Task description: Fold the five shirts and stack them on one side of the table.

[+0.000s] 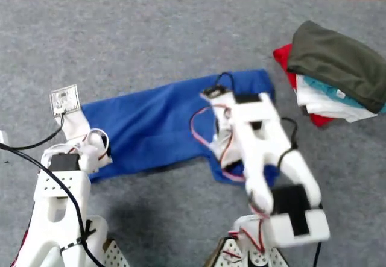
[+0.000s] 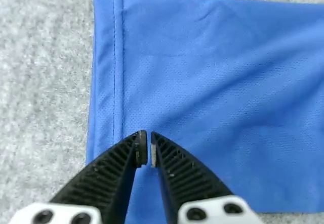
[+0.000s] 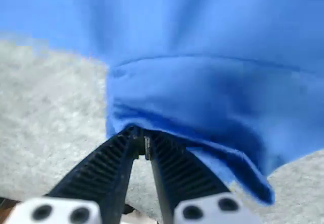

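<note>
At mid-desk (image 1: 151,44), carry the blue shirt (image 1: 151,122) over by its near fold with the right pincer (image 3: 143,142), clamped on the cloth. Keep the left pincer (image 2: 146,148), nearly closed at the left-edge hem, as anchor. Lift low and evenly, then add to the pile (image 1: 332,74) at the far right corner.

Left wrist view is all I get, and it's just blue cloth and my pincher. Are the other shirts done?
Observer: Four folded shirts sit in a stack at the far right of the table, with a dark olive shirt on top.
Operator: What's the other arm doing?
Observer: The right gripper looks shut on a folded edge of the blue shirt, at the end nearer the stack.
Operator: Is the blue shirt flat?
Observer: Mostly. It lies spread lengthwise across the table, with one flap poking out under the right arm.
</note>
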Controlling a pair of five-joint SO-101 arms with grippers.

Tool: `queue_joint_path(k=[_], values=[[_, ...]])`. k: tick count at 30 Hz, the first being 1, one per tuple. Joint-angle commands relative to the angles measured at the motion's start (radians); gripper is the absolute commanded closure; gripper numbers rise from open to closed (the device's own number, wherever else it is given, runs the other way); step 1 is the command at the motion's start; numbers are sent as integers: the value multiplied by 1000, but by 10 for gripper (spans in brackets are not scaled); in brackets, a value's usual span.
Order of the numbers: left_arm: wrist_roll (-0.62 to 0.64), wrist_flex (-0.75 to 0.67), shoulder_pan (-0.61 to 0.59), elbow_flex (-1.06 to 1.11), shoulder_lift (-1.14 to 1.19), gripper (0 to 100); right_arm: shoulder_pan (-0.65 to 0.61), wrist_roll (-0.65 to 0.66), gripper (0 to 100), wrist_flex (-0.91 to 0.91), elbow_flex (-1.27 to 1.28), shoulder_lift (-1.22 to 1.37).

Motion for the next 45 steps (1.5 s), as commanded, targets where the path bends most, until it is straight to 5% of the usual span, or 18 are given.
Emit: queue_joint_path(k=[1,9,16,28,35,45], values=[[3,-14,0,-2,-8,973,-31,5,994,9,61,-140],[3,-14,0,-15,-8,973,-24,80,994,29,119,-157],[3,-12,0,-60,-8,973,-19,124,994,164,-5,-417],[6,92,2,-123,-8,973,-19,147,994,-201,99,-143],[3,97,0,-104,-8,973,-25,259,994,-201,154,-38],[6,100,0,-109,-8,973,-42,348,994,-222,285,-232]])
